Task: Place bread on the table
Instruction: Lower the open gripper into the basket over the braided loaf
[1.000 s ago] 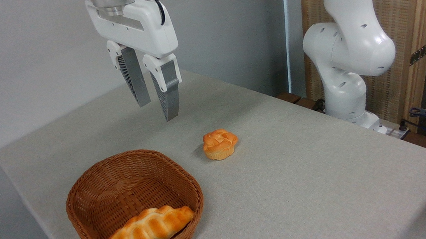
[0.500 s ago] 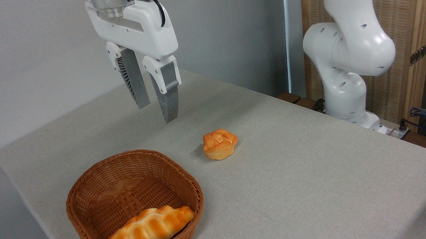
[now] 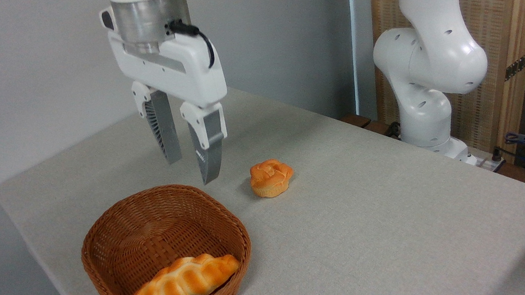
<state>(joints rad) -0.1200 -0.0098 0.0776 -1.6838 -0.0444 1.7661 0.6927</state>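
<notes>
Your table point(image 3: 372, 233) holds only the small bun point(image 3: 271, 178) so far, so the task is barely begun. The basket point(image 3: 106, 230) near the front left edge has the bread point(image 3: 185, 281) lying along its near wall, untouched. Your gripper point(image 3: 192, 166) hangs above the basket's far rim, its fingers point(image 3: 208, 152) spread apart and empty. What's left, as I judge it: reach in, grasp the loaf, lift it out, set it down on bare table

bread point(image 3: 185, 281) lying in basket point(image 3: 107, 239); hand point(image 3: 192, 166) empty, fingers apart, above basket's far rim; bun point(image 3: 270, 178) on table point(image 3: 395, 221).
</notes>
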